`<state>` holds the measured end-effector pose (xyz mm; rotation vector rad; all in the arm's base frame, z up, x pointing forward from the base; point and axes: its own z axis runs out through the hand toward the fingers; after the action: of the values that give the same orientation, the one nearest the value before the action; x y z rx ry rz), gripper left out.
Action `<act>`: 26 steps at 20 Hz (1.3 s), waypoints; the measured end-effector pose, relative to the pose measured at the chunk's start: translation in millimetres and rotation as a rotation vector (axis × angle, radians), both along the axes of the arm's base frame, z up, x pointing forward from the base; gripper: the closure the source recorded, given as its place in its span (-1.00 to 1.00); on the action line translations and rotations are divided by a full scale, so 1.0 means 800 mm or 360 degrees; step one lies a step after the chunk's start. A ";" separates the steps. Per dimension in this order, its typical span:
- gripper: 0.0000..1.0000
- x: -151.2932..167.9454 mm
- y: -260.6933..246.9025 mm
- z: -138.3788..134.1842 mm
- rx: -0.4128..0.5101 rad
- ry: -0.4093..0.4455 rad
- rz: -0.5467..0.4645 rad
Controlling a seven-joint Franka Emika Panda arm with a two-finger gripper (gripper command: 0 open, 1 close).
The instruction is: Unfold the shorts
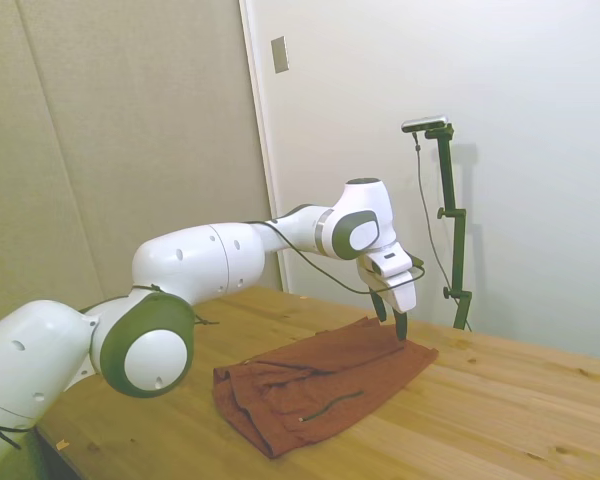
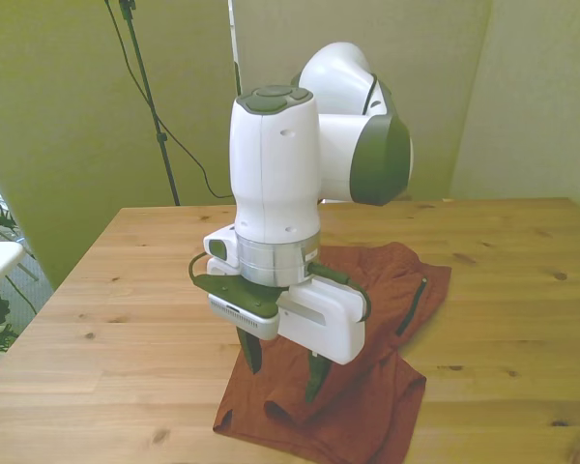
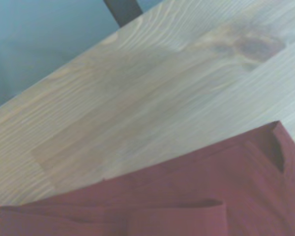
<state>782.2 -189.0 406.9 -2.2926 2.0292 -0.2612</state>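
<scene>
The shorts lie crumpled on the wooden tabletop, rust-red, partly folded over themselves, with a thin dark drawstring trailing across the cloth. In the front view they sit toward the near edge, a raised fold bunched just below my pincer. My pincer points down over one end of the shorts, its two dark fingers spread apart; I cannot tell whether their tips press into the cloth. Nothing is pinched between them. My wrist view shows a hemmed edge of the shorts lying flat against bare wood grain.
</scene>
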 end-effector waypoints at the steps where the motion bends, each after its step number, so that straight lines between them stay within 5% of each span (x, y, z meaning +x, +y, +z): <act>1: 1.00 0.001 0.002 -0.001 -0.0001 0.0009 0.0004; 16: 1.00 0.008 0.009 -0.036 0.0032 0.0041 0.0041; 26: 1.00 0.008 0.008 -0.030 0.0054 0.0024 0.0067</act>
<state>788.2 -182.9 383.2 -2.3210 1.9743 -0.2063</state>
